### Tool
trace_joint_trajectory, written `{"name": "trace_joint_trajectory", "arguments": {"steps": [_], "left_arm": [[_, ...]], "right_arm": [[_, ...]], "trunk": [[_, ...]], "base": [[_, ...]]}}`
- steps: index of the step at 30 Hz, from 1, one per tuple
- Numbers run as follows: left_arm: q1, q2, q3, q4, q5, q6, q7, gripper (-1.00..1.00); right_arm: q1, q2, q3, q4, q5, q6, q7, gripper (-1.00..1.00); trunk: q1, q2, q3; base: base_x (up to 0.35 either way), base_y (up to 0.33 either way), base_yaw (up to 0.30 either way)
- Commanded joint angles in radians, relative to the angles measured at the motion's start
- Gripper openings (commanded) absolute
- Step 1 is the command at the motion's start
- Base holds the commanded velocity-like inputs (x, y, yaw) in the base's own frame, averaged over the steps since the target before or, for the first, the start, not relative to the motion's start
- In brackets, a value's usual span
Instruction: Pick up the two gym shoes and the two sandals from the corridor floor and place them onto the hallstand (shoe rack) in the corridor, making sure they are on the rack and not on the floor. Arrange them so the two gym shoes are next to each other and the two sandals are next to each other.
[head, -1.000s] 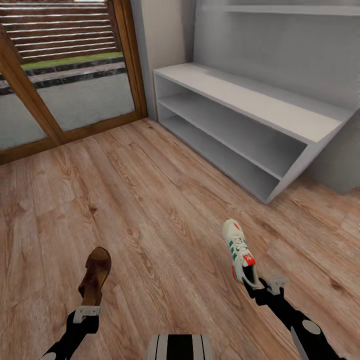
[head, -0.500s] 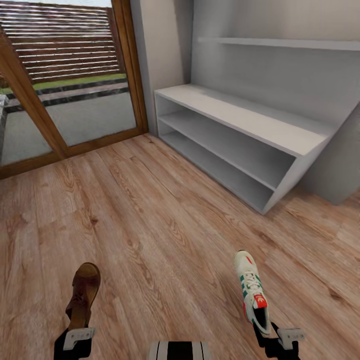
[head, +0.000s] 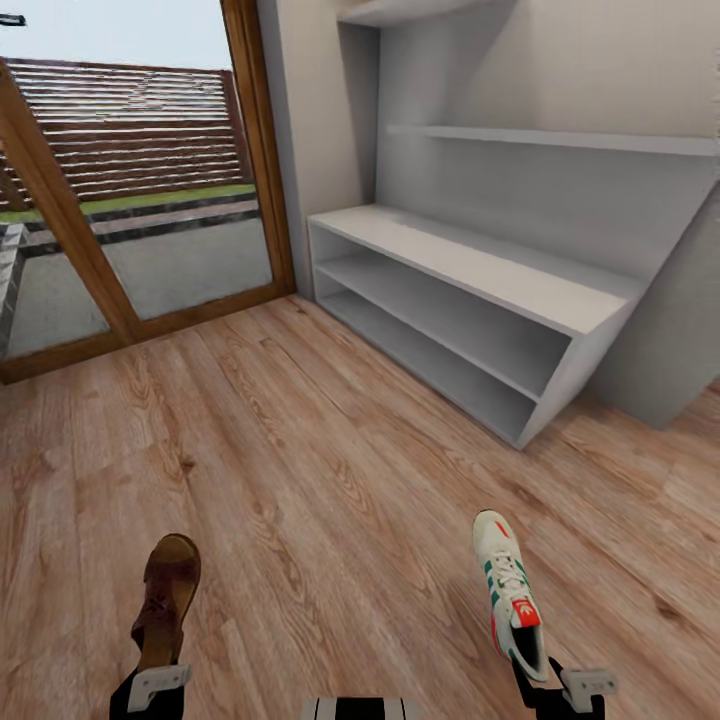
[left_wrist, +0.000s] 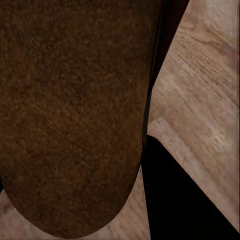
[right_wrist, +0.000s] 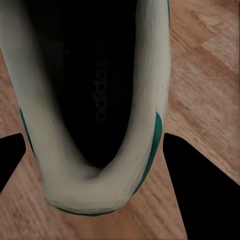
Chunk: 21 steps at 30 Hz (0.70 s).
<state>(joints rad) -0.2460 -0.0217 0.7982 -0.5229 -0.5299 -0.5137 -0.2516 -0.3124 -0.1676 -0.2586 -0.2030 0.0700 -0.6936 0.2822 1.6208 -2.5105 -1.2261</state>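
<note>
Your left gripper (head: 150, 690) grips a brown sandal (head: 165, 600) by its heel; your right gripper (head: 560, 690) clamps a gym shoe (head: 508, 592) likewise. Both hang above the corridor floor (head: 320, 470), well short of the hallstand (head: 470, 300).

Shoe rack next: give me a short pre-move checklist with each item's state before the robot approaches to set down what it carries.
1. Sandal held at the left gripper: ok, its heel end sits at the gripper.
2. Sneaker held at the right gripper: ok, its heel end sits at the gripper.
3. Shoe rack in the head view: ok, ahead and to the right.
4. Landing room: ok, its top and both open shelves are bare.
5. Floor between robot and rack free of obstacles: ok.
6. Second sandal and second sneaker located: cannot tell.
</note>
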Motion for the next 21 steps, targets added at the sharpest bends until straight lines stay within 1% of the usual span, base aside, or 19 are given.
{"name": "trace_joint_trajectory", "arguments": {"steps": [1, 7, 21], "left_arm": [[-0.001, -0.001, 0.009, 0.001, -0.008, -0.004, -0.008, -1.00], [-0.001, 0.000, 0.009, 0.009, -0.009, -0.009, -0.008, -1.00], [-0.001, 0.000, 0.009, 0.011, -0.007, -0.010, -0.008, -1.00]], "right_arm": [[-0.001, 0.001, -0.008, 0.001, 0.007, -0.002, 0.005, -1.00], [-0.001, 0.002, -0.008, 0.002, 0.007, -0.002, 0.005, -1.00], [-0.001, 0.004, -0.008, 0.002, 0.007, -0.001, 0.005, -1.00]], "trunk": [[-0.001, 0.000, 0.004], [-0.003, 0.001, 0.032], [-0.010, 0.005, 0.087]], "base": [[0.000, 0.000, -0.007], [0.000, 0.000, -0.002], [0.000, 0.000, 0.000]]}}
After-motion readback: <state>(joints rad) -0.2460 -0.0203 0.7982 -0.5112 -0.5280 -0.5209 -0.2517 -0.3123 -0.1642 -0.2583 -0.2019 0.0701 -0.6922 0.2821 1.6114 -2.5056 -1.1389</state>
